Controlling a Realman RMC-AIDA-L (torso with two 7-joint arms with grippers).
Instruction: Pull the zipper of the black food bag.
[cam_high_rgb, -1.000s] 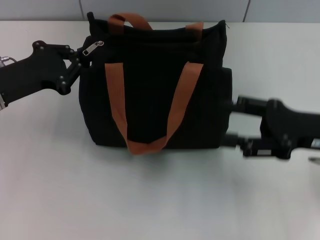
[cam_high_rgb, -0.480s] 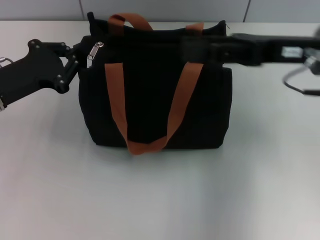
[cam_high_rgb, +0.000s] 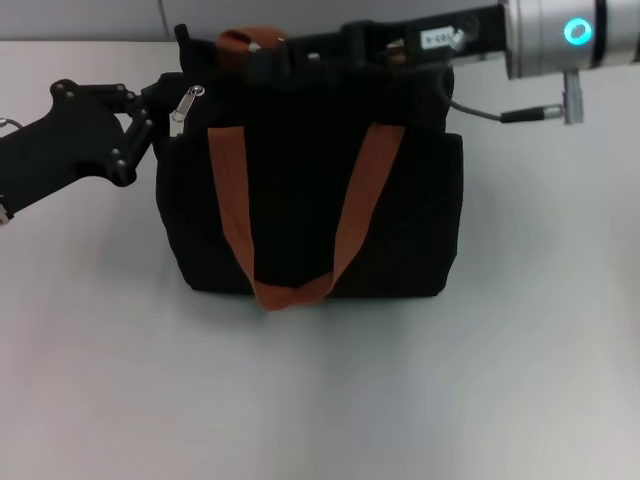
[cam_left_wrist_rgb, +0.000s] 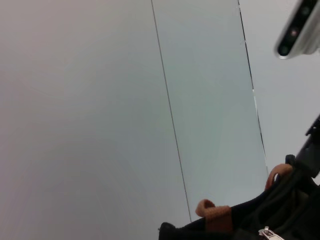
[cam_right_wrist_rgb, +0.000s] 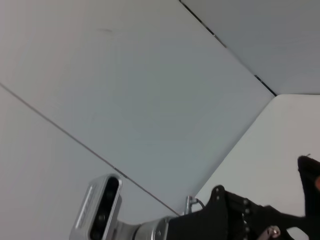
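Note:
The black food bag (cam_high_rgb: 300, 200) stands upright mid-table in the head view, with orange-brown strap handles (cam_high_rgb: 232, 200). The zipper (cam_high_rgb: 187, 102), a small silver slider with its tab hanging down, sits at the bag's top left corner. My left gripper (cam_high_rgb: 160, 112) is pressed against that corner, just left of the zipper. My right gripper (cam_high_rgb: 268, 58) reaches in from the right across the bag's top, its tip by the rear handle (cam_high_rgb: 240, 40) and apart from the zipper. In the left wrist view the bag's top edge (cam_left_wrist_rgb: 240, 225) and the zipper (cam_left_wrist_rgb: 270, 233) show low in the frame.
The white table (cam_high_rgb: 320, 400) extends in front of and beside the bag. A grey panelled wall (cam_high_rgb: 330, 18) runs behind it. A cable (cam_high_rgb: 480, 112) hangs from my right arm (cam_high_rgb: 560, 35) above the bag's right side. The right wrist view shows my left arm (cam_right_wrist_rgb: 235, 220).
My right arm swung from the table beside the bag's right side up over the bag's top, reaching left. The zipper tab went from slanted to hanging more steeply. The left arm barely moved.

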